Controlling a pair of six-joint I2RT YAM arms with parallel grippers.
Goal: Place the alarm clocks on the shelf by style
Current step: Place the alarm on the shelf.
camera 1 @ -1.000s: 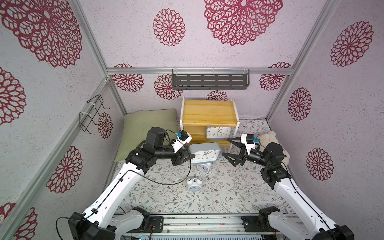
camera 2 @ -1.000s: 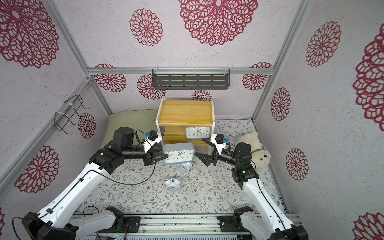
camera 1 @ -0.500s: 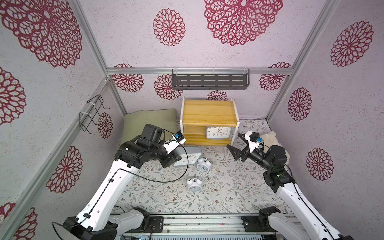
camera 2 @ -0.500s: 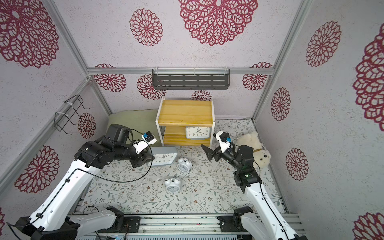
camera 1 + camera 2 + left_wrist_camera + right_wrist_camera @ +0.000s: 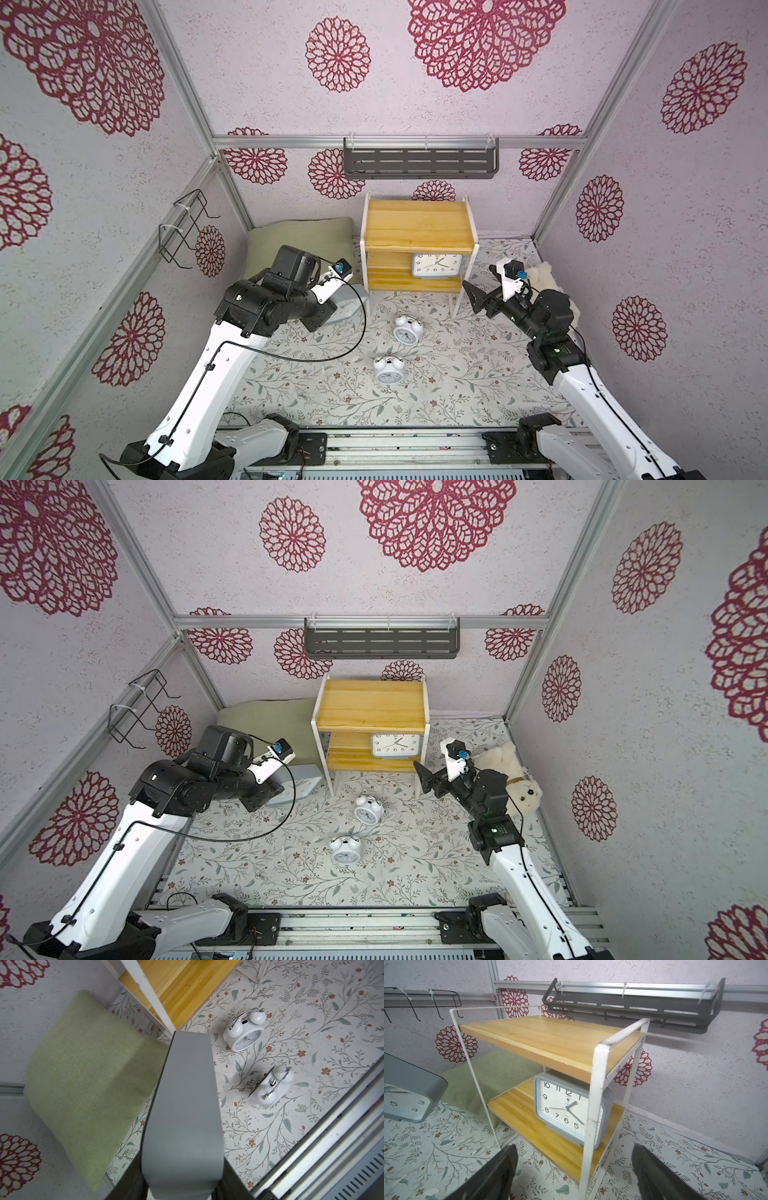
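**A:** Where is the light-grey rectangular plastic alarm clock (image 5: pixel 347 309) we are carrying?

**B:** At about ten o'clock on the floral-patterned tabletop (image 5: pixel 457 374), counting the far wall as twelve. The fingers of our black left gripper (image 5: pixel 322 320) are clamped on its body. It hangs tilted, face turned partly downward, near the sage-green fabric cushion (image 5: pixel 299 241). It is off the left legs of the two-tier shelf of yellowish wooden boards and thin white frame (image 5: pixel 417 220).

**A:** Was it there a second ago?

**B:** No. We had it at the centre, in front of the shelf and close to our black right gripper (image 5: pixel 478 299). Our left arm has since swung it to the left. The right gripper has drawn off to two o'clock, fingers wide apart and holding nothing.

**A:** What does that mean for the task?

**B:** This clock is not yet placed. The matching light-grey rectangular clock (image 5: pixel 436 264) stands upright at the right of the lower board, so the left half is free. We judge the swing sets up an approach to that gap. The two small round white twin-bell alarm clocks (image 5: pixel 408 329) are on the tabletop near the centre. The nearer twin-bell clock (image 5: pixel 388 370) is at six o'clock of its mate. The top board is bare.
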